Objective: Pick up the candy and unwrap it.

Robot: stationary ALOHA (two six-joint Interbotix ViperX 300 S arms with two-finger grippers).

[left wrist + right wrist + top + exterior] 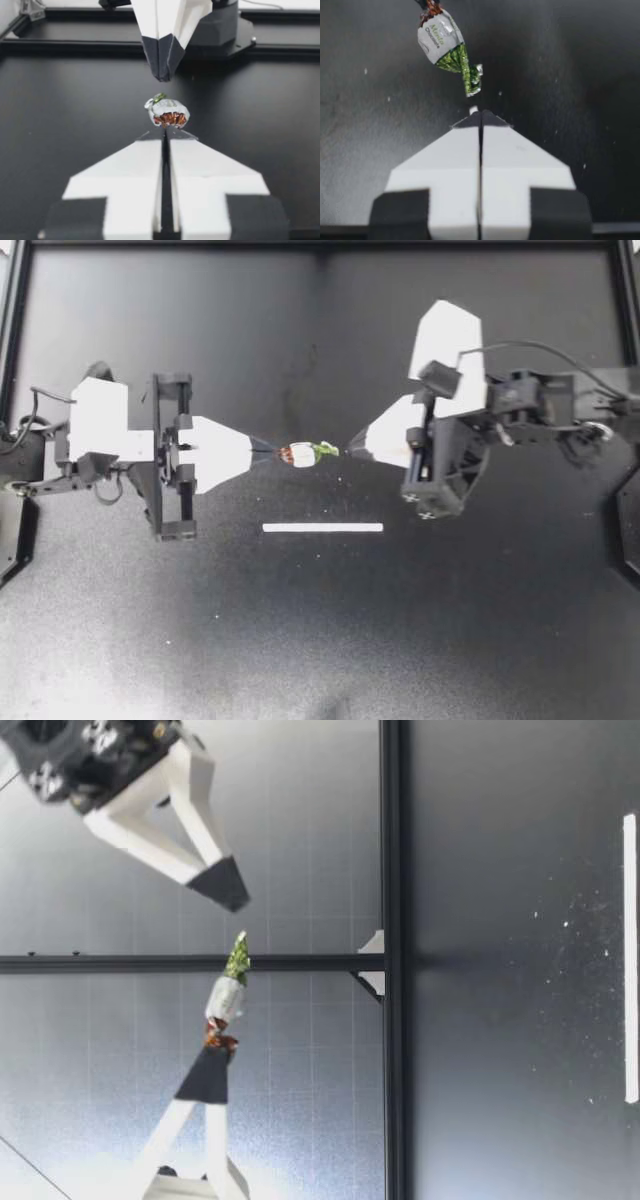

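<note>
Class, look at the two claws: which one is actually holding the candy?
My left claw: it pinches the brown twisted end of the candy. My right claw is shut on nothing, just short of the green end.

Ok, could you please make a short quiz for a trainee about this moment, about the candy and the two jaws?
1. True or false: the small candy in a white wrapper with one brown and one green twisted end lies on the black table.
2. Which part of the candy do the left jaws pinch? A) the green end B) the brown end C) the white middle
3. Fill in: the right jaws are shut on ____.
Key: 1 false, it hangs in the air above the table; 2 B; 3 nothing, they stand apart from the green end.
</note>
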